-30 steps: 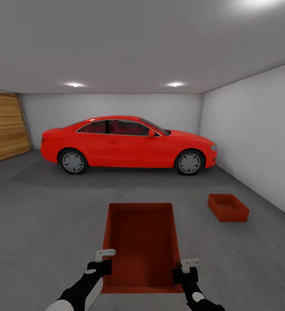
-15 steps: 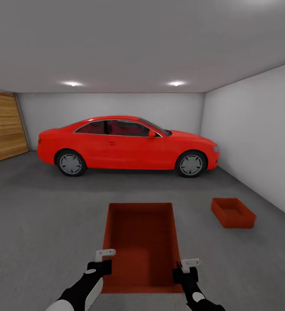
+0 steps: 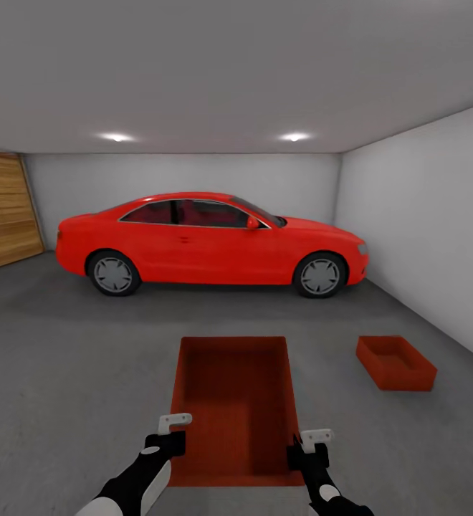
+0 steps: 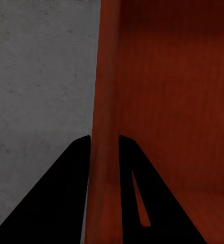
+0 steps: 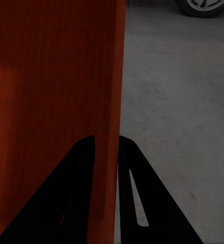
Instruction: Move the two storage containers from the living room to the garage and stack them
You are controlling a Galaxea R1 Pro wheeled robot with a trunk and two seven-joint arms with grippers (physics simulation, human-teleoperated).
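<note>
Arms low, jaws pinching carried container [image 3: 233, 401] walls, garage floor [image 3: 64, 373]

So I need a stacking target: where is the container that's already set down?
In the head view, the second container sits on the grey floor ahead to the robot's right, near the right wall, in front of the red car.

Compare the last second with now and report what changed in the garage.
The whole head view shifted, so the robot's camera moved: the red car and the small red-orange open-top box on the floor slid across the picture. Unchanged: the left gripper and right gripper each stay clamped on a side wall of the carried red-orange box.
</note>
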